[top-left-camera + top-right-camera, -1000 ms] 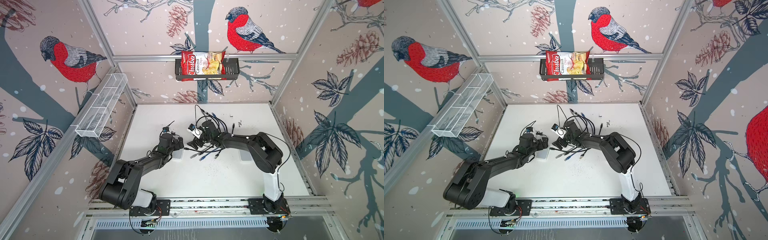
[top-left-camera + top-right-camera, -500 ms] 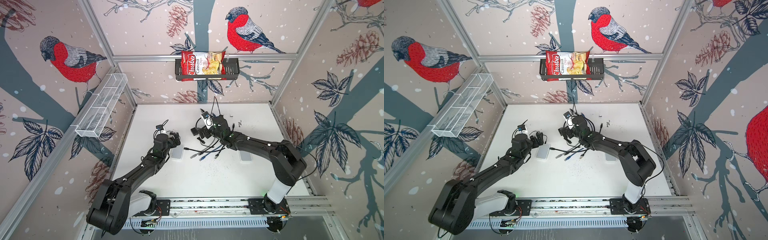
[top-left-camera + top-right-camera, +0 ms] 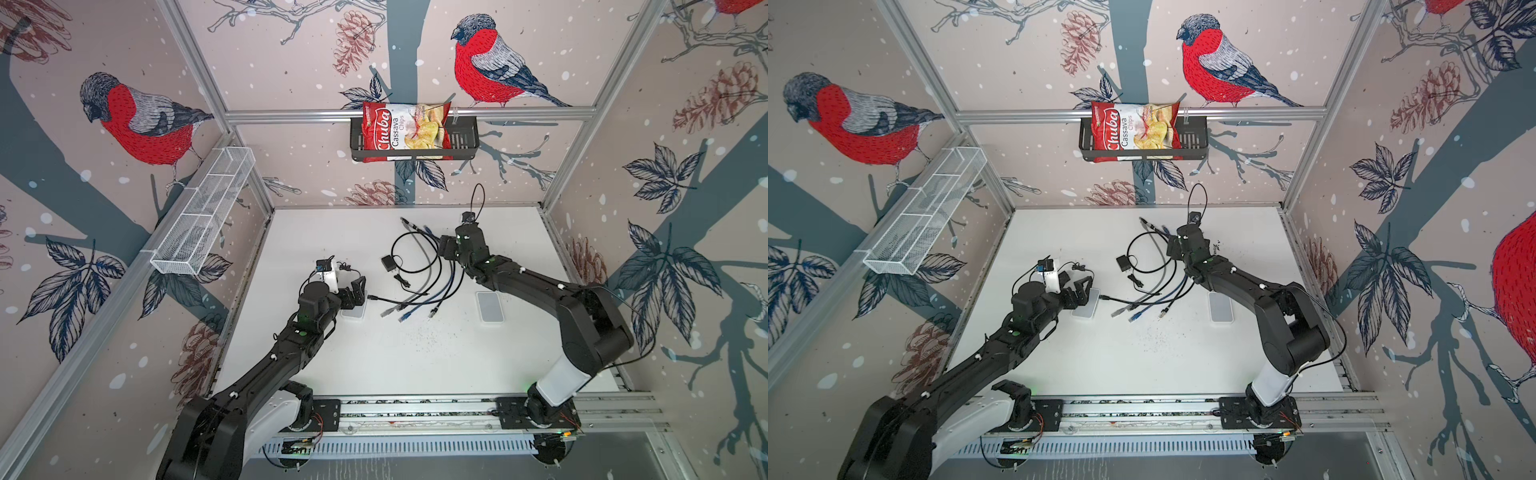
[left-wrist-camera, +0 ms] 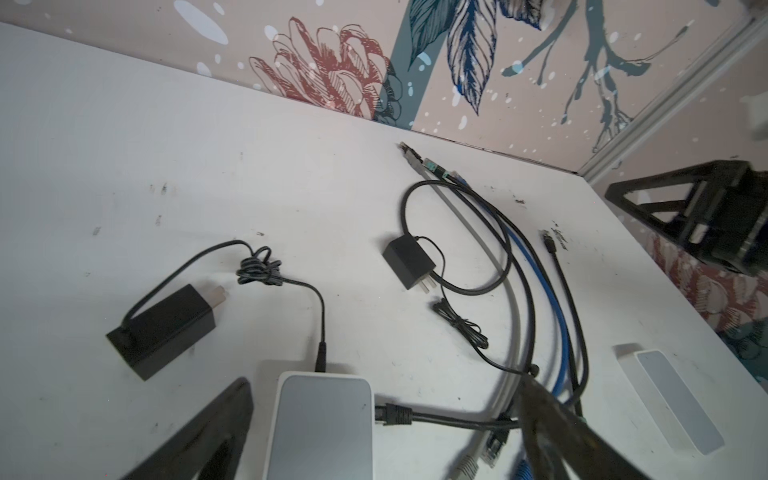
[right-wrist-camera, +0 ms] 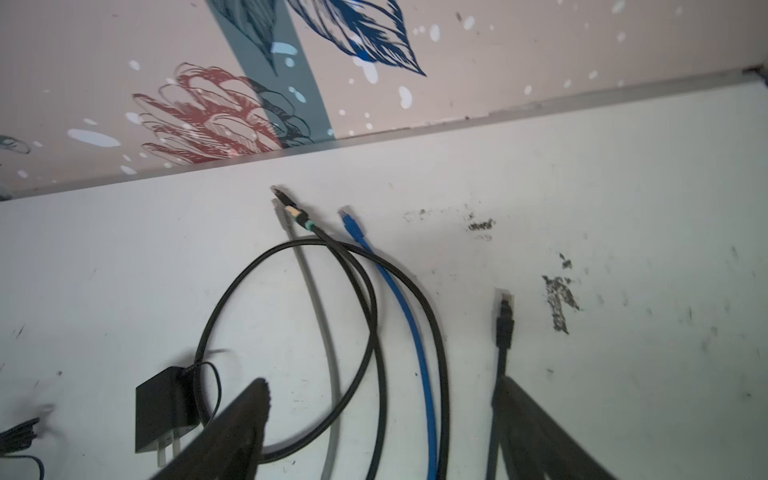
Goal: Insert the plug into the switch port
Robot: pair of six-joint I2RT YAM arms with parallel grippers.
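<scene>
A white switch [image 3: 353, 311] [image 4: 324, 424] lies left of centre, between the fingers of my open left gripper [image 3: 357, 291] [image 4: 384, 386]. A black cable plug [image 4: 392, 415] sits in its side port, and a thin power lead [image 4: 320, 357] enters its far end. My right gripper [image 3: 445, 249] [image 5: 380, 384] is open over the cable bundle further back, astride a blue cable [image 5: 415, 345] and black ones, holding nothing. A loose black plug [image 5: 505, 316] lies on the table just ahead of one finger.
A second white switch [image 3: 489, 306] [image 4: 677, 403] lies right of centre. Several loose cable ends [image 3: 401, 315] fan out between the switches. Two black power adapters [image 4: 409, 262] [image 4: 162, 332] lie behind the left switch. The back wall is close behind the far plugs [image 5: 291, 208].
My right gripper has moved from beside the left switch to the right and toward the back wall. The left arm has stretched out, its gripper staying over the left switch.
</scene>
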